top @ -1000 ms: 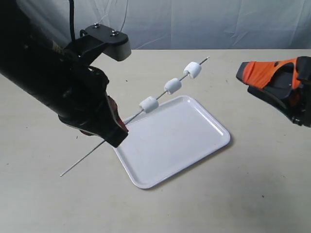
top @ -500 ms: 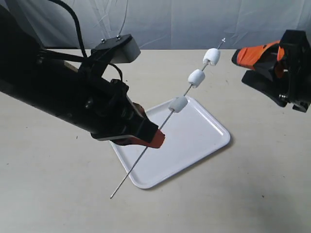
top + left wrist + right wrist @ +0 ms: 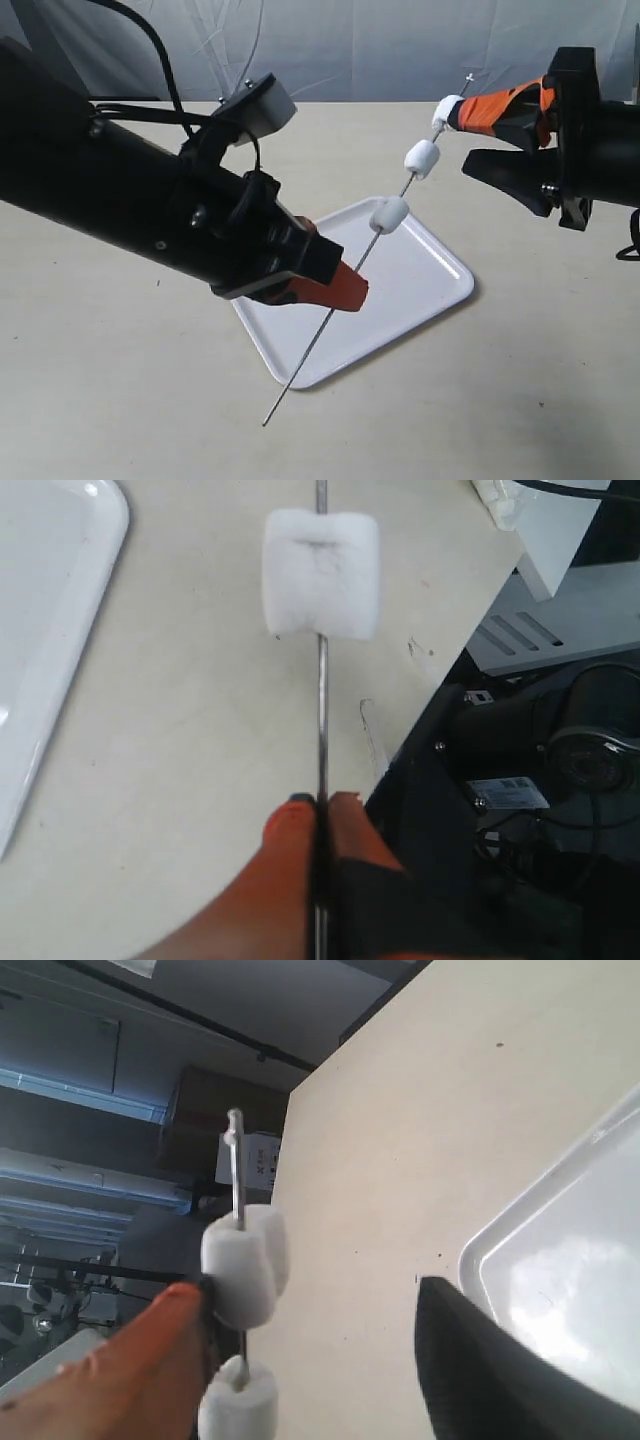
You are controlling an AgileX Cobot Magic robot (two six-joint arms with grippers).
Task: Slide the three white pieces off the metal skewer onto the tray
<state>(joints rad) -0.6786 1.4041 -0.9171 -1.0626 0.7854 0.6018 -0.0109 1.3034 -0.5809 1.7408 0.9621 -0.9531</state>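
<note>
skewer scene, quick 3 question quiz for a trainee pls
1. True or false: the left claw is shut on the metal skewer.
2. How many white pieces are threaded on the skewer?
3. The right claw is: A) shut on the skewer, B) open beside the white pieces, C) shut and empty.

Key: 1 true; 2 three; 3 B.
</note>
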